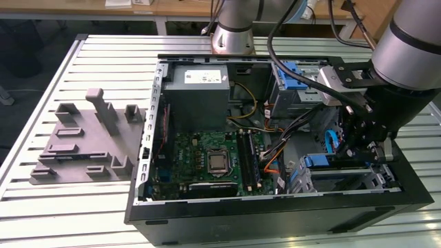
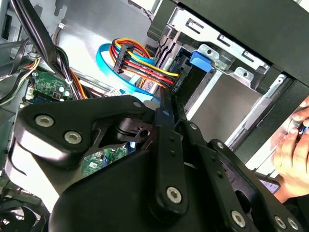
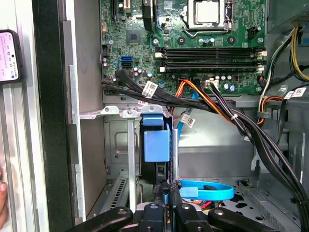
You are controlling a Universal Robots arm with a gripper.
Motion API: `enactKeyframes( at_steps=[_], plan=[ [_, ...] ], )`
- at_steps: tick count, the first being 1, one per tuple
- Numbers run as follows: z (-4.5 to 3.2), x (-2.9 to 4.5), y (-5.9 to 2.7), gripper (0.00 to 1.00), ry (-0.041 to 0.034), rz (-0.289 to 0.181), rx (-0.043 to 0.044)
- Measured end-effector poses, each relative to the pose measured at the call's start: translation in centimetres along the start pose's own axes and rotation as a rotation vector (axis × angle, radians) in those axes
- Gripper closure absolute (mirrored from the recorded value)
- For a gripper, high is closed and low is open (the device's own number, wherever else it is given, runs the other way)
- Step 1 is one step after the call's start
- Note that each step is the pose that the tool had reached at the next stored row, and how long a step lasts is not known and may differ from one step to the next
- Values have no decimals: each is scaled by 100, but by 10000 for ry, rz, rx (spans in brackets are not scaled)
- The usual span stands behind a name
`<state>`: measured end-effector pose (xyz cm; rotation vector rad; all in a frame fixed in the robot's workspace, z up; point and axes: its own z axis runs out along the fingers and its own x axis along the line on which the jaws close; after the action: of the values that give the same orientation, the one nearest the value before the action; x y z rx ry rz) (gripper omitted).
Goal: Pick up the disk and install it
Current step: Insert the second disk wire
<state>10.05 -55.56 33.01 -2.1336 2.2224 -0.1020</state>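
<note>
The disk [image 3: 157, 145] sits edge-on in the drive cage [image 3: 116, 159], with the gripper [image 3: 164, 195] shut and empty just behind it.

The board [image 3: 203, 43] is green, the case [image 1: 276, 217] black. A latch [image 3: 157, 140] and a flat cable [image 3: 207, 189] are blue, beside red, yellow and orange wires [image 2: 140, 65]. The gripper [image 2: 166, 104] is black.

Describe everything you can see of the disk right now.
In the first wrist view the disk is seen edge-on: a thin dark slab with a blue plastic rail piece over its far end, matte-looking. It stands on edge in the metal drive cage, beside the motherboard's edge. The hand is closed at its near end, not holding it. Its label is hidden.
</note>
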Motion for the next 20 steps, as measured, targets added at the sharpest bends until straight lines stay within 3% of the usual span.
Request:
enactKeyframes(
  at_steps=[4, 8, 17, 19, 20],
  plan=[
    [3, 0, 0, 77, -5, 0, 0],
    [-2, 0, 0, 59, 0, -1, 0],
    [-146, 0, -13, 59, -8, 1, -29],
    [-177, 0, -16, 61, -6, 0, -54],
    [-180, 1, -16, 67, -7, 0, -63]
  ],
)
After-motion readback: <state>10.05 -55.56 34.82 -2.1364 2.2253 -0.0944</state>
